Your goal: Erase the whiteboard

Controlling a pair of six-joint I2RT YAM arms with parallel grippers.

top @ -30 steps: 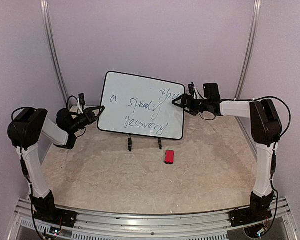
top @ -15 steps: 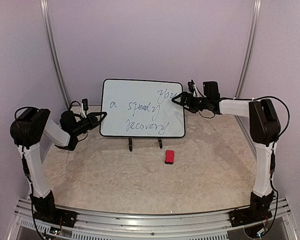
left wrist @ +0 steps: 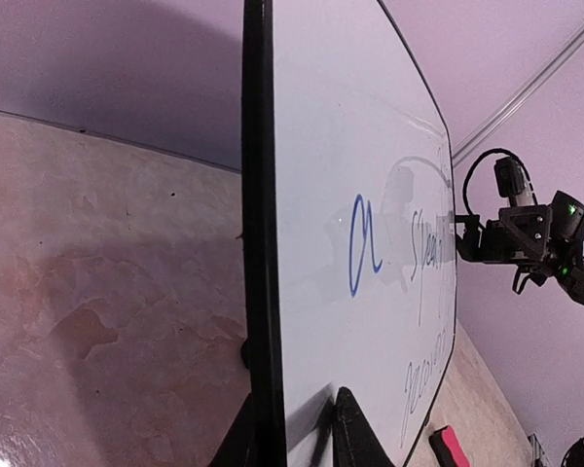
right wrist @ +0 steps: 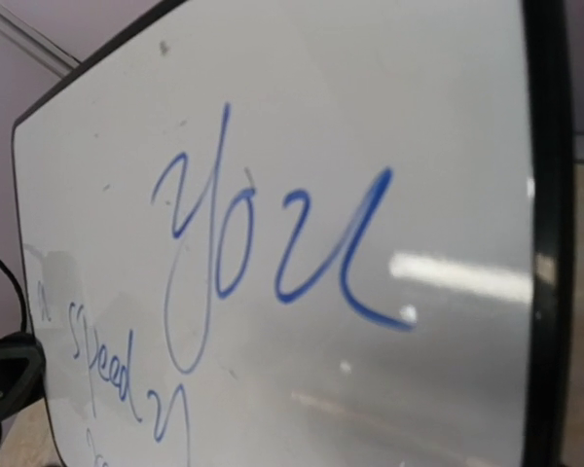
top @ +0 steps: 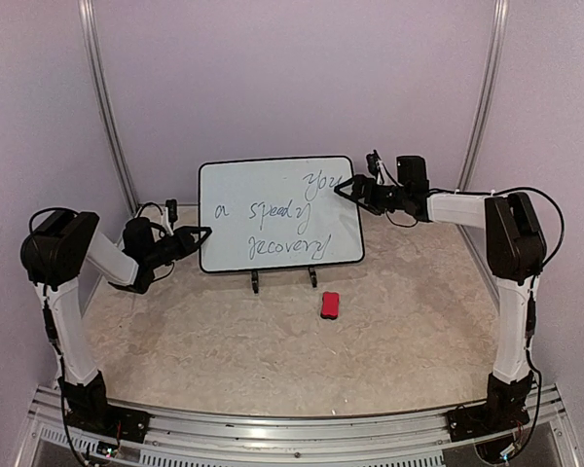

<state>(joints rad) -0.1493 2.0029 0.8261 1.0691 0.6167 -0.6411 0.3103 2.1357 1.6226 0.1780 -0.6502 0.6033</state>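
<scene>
Aluminium rail point(top: 292, 428) along the near edge of the bench, carrying both arm bases, one toward each near corner.

Bench top point(top: 224, 341): beige, mottled, matt.

Eraser block point(top: 330, 305): small, red, lying flat a little right of centre, nearer than the board and apart from it.

Feet: two short black feet point(top: 254, 282), side by side just beneath the board's lower rim.

Whiteboard point(top: 273, 190): white, rounded corners, thin black rim. It stands upright toward the far edge, about midway between the left and right edges, with its written face toward the near edge.

Writing, blue marker, handwritten: "you" at upper right, "a speedy" across the middle, "recovery" along the bottom. No brand or label can be read.

Left gripper point(top: 202, 234): reaches in from the left edge and meets the board low on its left rim. The left wrist view shows one finger behind the rim and the other finger point(left wrist: 355, 438) on the written face, the pair pinching the whiteboard's edge.

Right gripper point(top: 343, 188): reaches in from the right edge and meets the board high on its right rim, beside "you". Its fingers do not show in the right wrist view, and the overhead view is too small, so whether they are spread or pressed on the rim cannot be told.

Back wall point(top: 292, 78): plain lilac, beyond the far edge.
</scene>
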